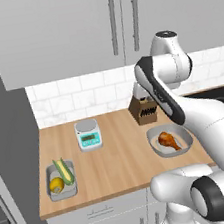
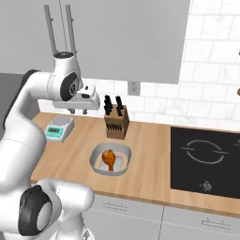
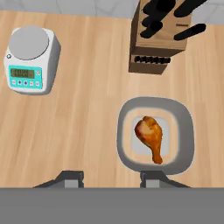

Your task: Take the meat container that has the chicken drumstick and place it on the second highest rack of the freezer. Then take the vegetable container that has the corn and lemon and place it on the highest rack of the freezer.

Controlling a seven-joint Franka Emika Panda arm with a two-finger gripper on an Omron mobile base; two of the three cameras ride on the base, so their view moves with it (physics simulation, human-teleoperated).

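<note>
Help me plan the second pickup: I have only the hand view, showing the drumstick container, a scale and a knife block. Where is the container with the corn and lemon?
Observer: The vegetable container sits near the left front corner of the counter, left of the scale and nearer the edge.
Operator: How does its food lie?
Observer: The corn lies lengthwise, with the lemon beside it on the left.
Operator: What is right of the drumstick container?
Observer: A black cooktop, set into the counter.
</note>
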